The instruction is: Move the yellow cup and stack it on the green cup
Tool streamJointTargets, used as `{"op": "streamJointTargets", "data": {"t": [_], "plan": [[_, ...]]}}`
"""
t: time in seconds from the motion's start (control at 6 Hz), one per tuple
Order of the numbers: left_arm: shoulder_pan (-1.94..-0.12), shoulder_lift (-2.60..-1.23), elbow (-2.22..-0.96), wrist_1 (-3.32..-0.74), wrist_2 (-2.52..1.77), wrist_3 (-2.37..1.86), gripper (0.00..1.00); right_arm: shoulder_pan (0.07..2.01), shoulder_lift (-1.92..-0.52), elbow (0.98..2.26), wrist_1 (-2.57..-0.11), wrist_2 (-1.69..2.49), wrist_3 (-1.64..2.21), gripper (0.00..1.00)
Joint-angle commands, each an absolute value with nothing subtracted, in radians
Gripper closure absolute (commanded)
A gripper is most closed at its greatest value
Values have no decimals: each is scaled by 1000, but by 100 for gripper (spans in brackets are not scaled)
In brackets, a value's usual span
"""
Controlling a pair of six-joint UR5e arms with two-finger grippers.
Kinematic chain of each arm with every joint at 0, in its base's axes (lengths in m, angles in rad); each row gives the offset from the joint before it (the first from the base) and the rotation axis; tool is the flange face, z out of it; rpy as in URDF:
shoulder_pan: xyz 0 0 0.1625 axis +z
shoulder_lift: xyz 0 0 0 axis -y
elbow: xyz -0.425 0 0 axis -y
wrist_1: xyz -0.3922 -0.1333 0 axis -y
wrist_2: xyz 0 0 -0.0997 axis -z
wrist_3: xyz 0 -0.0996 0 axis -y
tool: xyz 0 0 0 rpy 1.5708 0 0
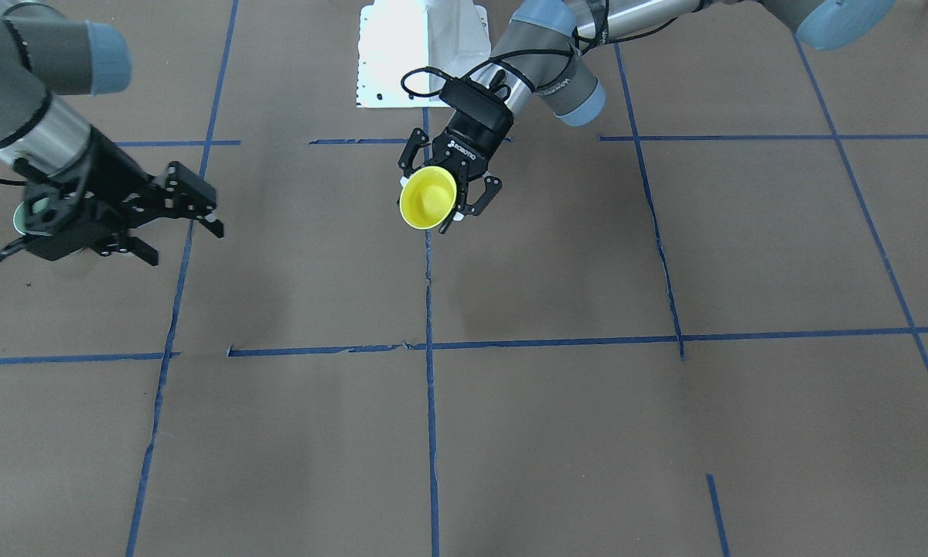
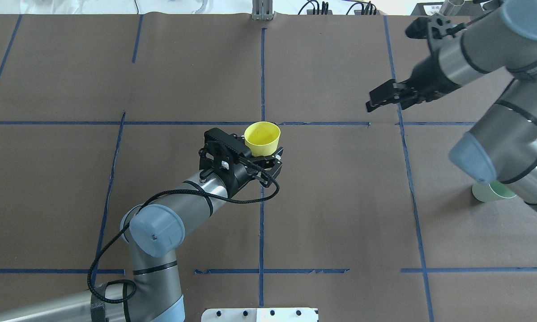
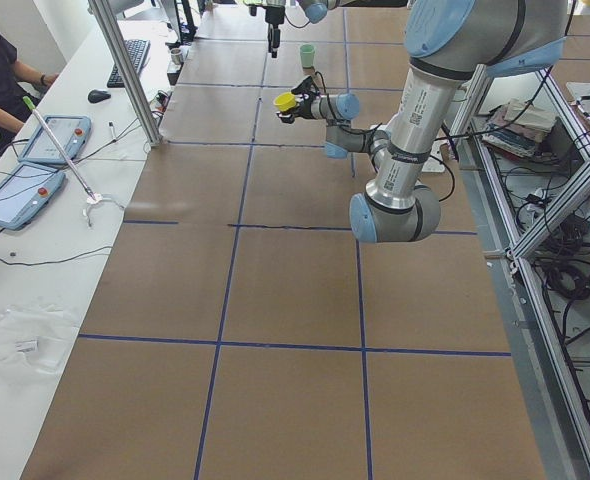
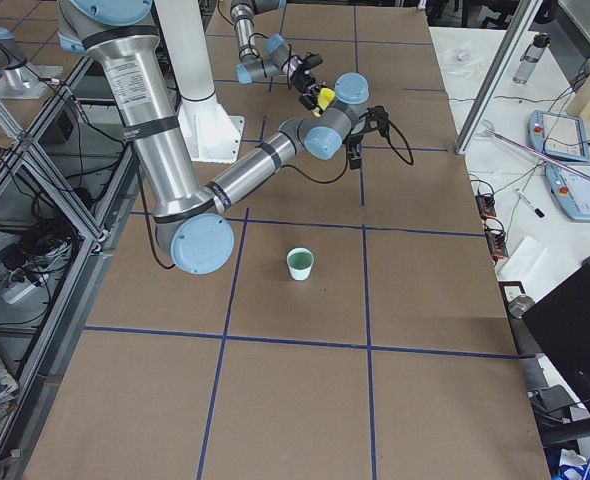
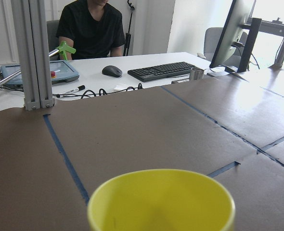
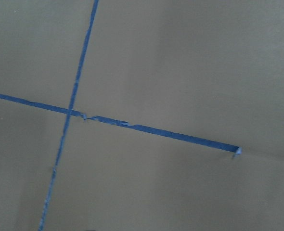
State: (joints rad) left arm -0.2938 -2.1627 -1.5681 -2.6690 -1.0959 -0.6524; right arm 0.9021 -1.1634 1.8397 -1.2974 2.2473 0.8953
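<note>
My left gripper (image 2: 263, 150) is shut on the yellow cup (image 2: 262, 138) and holds it above the table's middle, tilted, with its mouth facing away from the wrist. The cup also shows in the front-facing view (image 1: 428, 198) and fills the bottom of the left wrist view (image 5: 161, 204). The green cup (image 2: 492, 191) stands upright on the table at the right, partly hidden by my right arm; it shows whole in the exterior right view (image 4: 300, 263). My right gripper (image 2: 369, 102) is open and empty, in the air far from both cups.
Brown paper with blue tape lines (image 2: 262, 89) covers the table. A white base plate (image 1: 421, 50) lies at the robot's side. Beyond the far edge is a desk with a keyboard (image 5: 163, 70), a mouse and an operator (image 5: 91, 29).
</note>
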Motion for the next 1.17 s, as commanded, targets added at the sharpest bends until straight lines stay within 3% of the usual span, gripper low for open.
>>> {"op": "streamJointTargets", "data": {"t": [0.0, 1.0], "plan": [[-278, -2177, -1563, -2700, -1088, -544, 85, 806, -1048, 1832, -1333, 2207, 1081, 0], [-222, -2195, -1529, -2701, -1031, -492, 77, 721, -953, 1815, -1505, 2341, 1230, 1]]}}
